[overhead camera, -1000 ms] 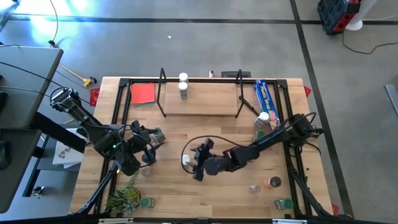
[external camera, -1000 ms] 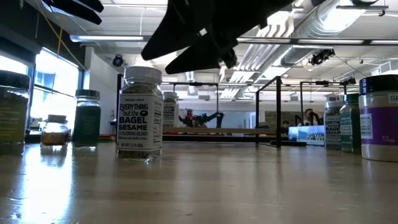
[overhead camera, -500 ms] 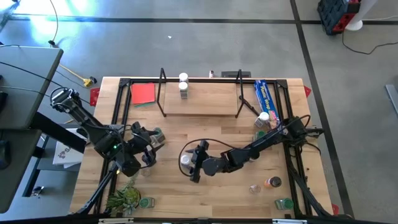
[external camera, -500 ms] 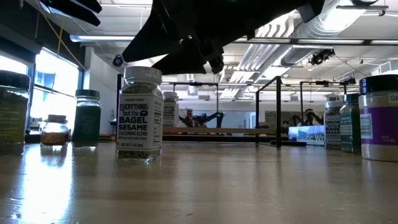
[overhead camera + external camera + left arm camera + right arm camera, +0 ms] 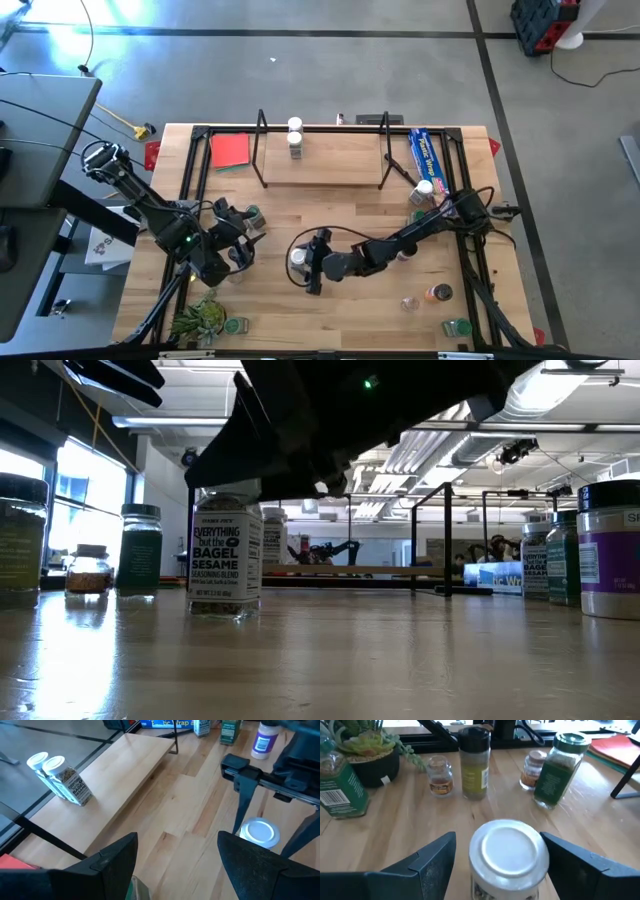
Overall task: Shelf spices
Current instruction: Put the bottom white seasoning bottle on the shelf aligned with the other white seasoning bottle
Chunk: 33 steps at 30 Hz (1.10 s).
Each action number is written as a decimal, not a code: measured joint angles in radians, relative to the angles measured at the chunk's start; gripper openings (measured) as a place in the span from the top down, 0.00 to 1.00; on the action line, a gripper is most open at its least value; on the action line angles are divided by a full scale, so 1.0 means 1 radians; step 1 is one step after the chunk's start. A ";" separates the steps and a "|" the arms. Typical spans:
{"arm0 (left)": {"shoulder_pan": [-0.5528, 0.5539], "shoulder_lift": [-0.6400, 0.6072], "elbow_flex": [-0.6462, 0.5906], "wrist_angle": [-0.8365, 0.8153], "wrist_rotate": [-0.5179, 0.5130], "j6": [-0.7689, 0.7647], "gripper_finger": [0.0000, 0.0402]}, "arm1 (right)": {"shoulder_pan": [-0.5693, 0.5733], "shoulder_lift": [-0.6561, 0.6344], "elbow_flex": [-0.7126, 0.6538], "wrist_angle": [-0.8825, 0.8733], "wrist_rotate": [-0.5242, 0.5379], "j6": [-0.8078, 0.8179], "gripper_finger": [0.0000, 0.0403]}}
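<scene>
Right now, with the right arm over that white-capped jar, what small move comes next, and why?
Probably close the right end effector on the white-capped jar. Its open fingers already stand on both sides of the jar without touching it, and the jar stands upright on the table.

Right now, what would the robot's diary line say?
right gripper: open around white-lid jar, not gripped | left gripper: open, waiting | shelf: two jars

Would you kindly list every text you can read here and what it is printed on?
"TRADER JOE'S EVERYTHING but the BAGEL SESAME SEASONING BLEND": white-capped jar under the right gripper.
"...tic Wrap": blue box, partly cut off.
Labels on the other jars, the shelf pair included: too small or blurred to read.
</scene>
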 joint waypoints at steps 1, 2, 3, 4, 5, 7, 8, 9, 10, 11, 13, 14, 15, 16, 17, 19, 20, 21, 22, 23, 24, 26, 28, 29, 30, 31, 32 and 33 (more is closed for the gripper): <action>0.000 0.000 0.000 0.001 0.001 0.000 0.33 | 0.001 0.000 0.000 0.004 0.002 -0.004 0.32; 0.000 0.000 0.000 0.001 0.001 0.000 0.33 | 0.001 0.000 0.000 0.006 0.003 -0.010 0.34; 0.000 0.000 0.000 0.001 -0.001 0.000 0.33 | 0.001 0.000 0.000 0.007 0.003 -0.014 0.36; 0.000 0.000 0.000 0.000 -0.001 0.000 0.33 | 0.001 0.000 0.000 0.009 0.002 -0.014 0.39; 0.000 0.000 0.000 -0.001 -0.001 0.000 0.33 | 0.001 0.000 0.000 0.008 -0.003 -0.013 0.42; 0.000 0.000 0.000 -0.001 -0.001 0.000 0.33 | -0.003 0.000 0.001 -0.002 -0.012 -0.002 0.49; 0.000 0.000 0.000 -0.001 -0.001 0.000 0.33 | -0.004 -0.001 0.002 -0.005 -0.013 0.001 0.52; 0.000 0.000 0.000 -0.001 -0.002 0.000 0.33 | -0.005 -0.001 0.002 -0.003 -0.013 -0.001 0.52; 0.000 0.000 0.000 -0.002 -0.003 0.000 0.33 | -0.006 -0.001 0.002 0.007 -0.014 -0.011 0.52; 0.000 0.000 0.000 -0.002 -0.006 0.000 0.33 | -0.007 -0.001 0.001 0.017 -0.024 -0.031 0.52; 0.000 0.000 0.000 -0.002 -0.016 0.000 0.33 | -0.016 -0.005 0.001 0.029 -0.050 -0.066 0.52; 0.000 0.000 0.000 -0.002 -0.024 0.000 0.33 | -0.027 -0.014 0.001 0.027 -0.069 -0.074 0.52; 0.000 0.000 0.000 -0.002 -0.031 0.000 0.33 | -0.042 -0.028 0.001 0.021 -0.090 -0.080 0.52; 0.000 0.000 0.000 -0.002 -0.035 0.000 0.33 | -0.062 -0.046 0.001 0.014 -0.112 -0.094 0.52; 0.001 0.000 0.000 -0.003 -0.034 0.000 0.33 | -0.086 -0.066 0.001 0.013 -0.137 -0.112 0.52; 0.001 0.000 0.000 -0.002 -0.035 0.000 0.33 | -0.142 -0.109 0.001 0.009 -0.181 -0.164 0.52; 0.001 0.000 0.000 -0.003 -0.038 0.000 0.33 | -0.173 -0.128 0.002 0.004 -0.213 -0.192 0.52; 0.001 0.000 0.000 -0.003 -0.043 0.001 0.33 | -0.205 -0.143 0.002 -0.001 -0.244 -0.221 0.52; 0.001 0.000 0.000 -0.004 -0.047 0.001 0.33 | -0.240 -0.157 0.002 -0.009 -0.281 -0.248 0.52; 0.001 0.000 0.000 -0.004 -0.053 0.001 0.33 | -0.275 -0.167 0.002 -0.016 -0.318 -0.274 0.52; 0.001 0.000 0.000 -0.004 -0.056 0.001 0.33 | -0.313 -0.172 0.002 -0.020 -0.360 -0.292 0.52; 0.006 0.000 0.000 -0.005 -0.064 0.009 0.33 | -0.386 -0.175 0.002 -0.020 -0.436 -0.318 0.52; 0.015 -0.003 0.000 -0.007 -0.069 0.009 0.33 | -0.455 -0.175 0.002 -0.024 -0.495 -0.340 0.52; 0.022 -0.005 0.000 -0.010 -0.072 0.011 0.33 | -0.485 -0.175 0.002 -0.025 -0.519 -0.351 0.52; 0.030 -0.011 0.000 -0.012 -0.076 0.020 0.33 | -0.517 -0.173 0.002 -0.024 -0.537 -0.362 0.52; 0.039 -0.017 0.000 -0.011 -0.080 0.032 0.33 | -0.544 -0.173 0.002 -0.024 -0.556 -0.366 0.52; 0.048 -0.024 0.000 -0.011 -0.083 0.045 0.33 | -0.569 -0.172 0.002 -0.024 -0.579 -0.368 0.52; 0.059 -0.033 0.000 -0.011 -0.088 0.059 0.33 | -0.591 -0.171 0.002 -0.024 -0.603 -0.369 0.52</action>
